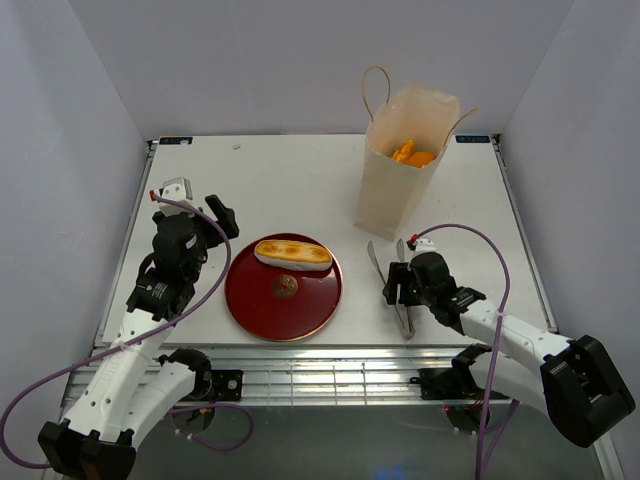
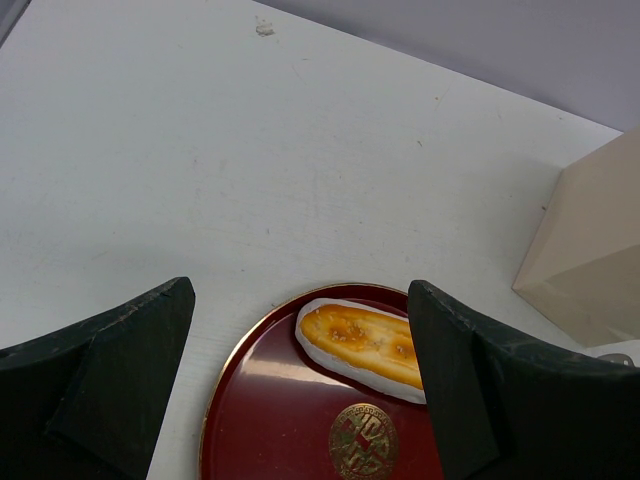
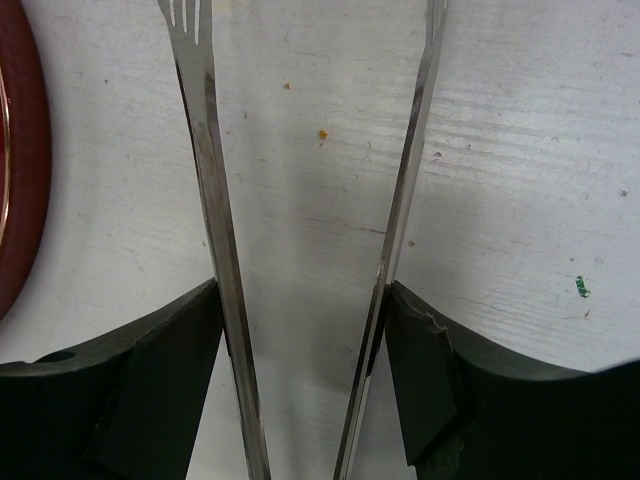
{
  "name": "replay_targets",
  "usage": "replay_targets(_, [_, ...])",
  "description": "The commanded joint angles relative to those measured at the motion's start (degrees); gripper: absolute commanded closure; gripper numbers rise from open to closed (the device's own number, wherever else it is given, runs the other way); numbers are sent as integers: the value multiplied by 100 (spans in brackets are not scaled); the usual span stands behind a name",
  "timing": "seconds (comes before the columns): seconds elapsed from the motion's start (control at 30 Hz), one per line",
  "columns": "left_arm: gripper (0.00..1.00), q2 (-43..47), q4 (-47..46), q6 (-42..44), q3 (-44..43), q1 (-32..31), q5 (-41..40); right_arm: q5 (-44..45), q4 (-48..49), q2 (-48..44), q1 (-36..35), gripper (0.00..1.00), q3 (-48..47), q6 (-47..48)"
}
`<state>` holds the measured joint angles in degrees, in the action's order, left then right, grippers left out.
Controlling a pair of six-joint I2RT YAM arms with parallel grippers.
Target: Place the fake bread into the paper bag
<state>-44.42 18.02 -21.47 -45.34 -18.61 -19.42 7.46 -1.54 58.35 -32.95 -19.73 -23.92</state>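
One piece of fake bread, a long pale roll with a golden top (image 1: 292, 253), lies on the far part of the dark red plate (image 1: 300, 312). It also shows in the left wrist view (image 2: 360, 342). The paper bag (image 1: 393, 195) stands upright at the back right, with orange pastries (image 1: 413, 155) inside. My left gripper (image 1: 222, 218) is open and empty, just left of the plate, facing the roll (image 2: 300, 295). My right gripper (image 1: 402, 285) holds the metal tongs (image 1: 374, 262), right of the plate; its fingers press both tong arms (image 3: 215, 200), which stay spread, low over the table (image 3: 305, 320).
The plate's rim (image 3: 20, 180) is just left of the tongs. The bag's corner (image 2: 590, 260) stands right of the plate in the left wrist view. White walls close in the table on three sides. The bag's loop handles (image 1: 376, 85) stick up.
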Motion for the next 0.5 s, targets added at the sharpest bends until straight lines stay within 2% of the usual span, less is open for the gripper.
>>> replay_targets(0.0, [2, 30, 17, 12, 8, -37, 70, 1, 163, 36, 25, 30, -172, -34])
replay_targets(0.47, [2, 13, 8, 12, 17, -37, 61, -78, -250, -43, 17, 21, -347, 37])
